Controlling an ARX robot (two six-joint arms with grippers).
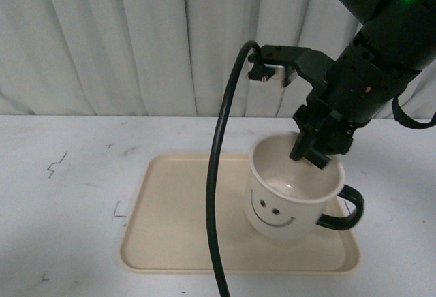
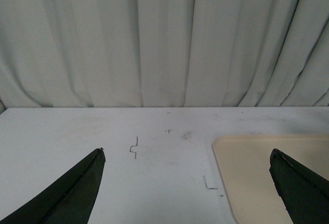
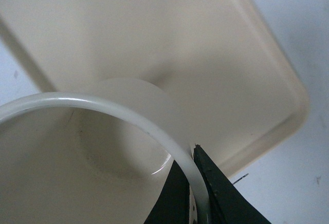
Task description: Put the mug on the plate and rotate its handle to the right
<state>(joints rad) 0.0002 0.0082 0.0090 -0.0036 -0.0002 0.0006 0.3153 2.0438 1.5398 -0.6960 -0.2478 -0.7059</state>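
Observation:
The cream mug [image 1: 283, 205] with a smiley face stands tilted over the right part of the beige plate [image 1: 177, 229]. Its black handle [image 1: 344, 212] points right. My right gripper [image 1: 315, 152] is shut on the mug's far rim, one finger inside and one outside. In the right wrist view the mug rim [image 3: 128, 113] curves between the black fingers [image 3: 216, 188], and the plate [image 3: 216, 54] lies beneath. I cannot tell whether the mug's base touches the plate. My left gripper [image 2: 187, 183] is open over the white table, with the plate's corner [image 2: 241, 162] near one fingertip.
A black cable [image 1: 218, 174] hangs in front of the plate in the front view. The white table [image 1: 68, 195] carries small pen marks [image 1: 56, 164]. A pale curtain [image 1: 136, 38] closes the back.

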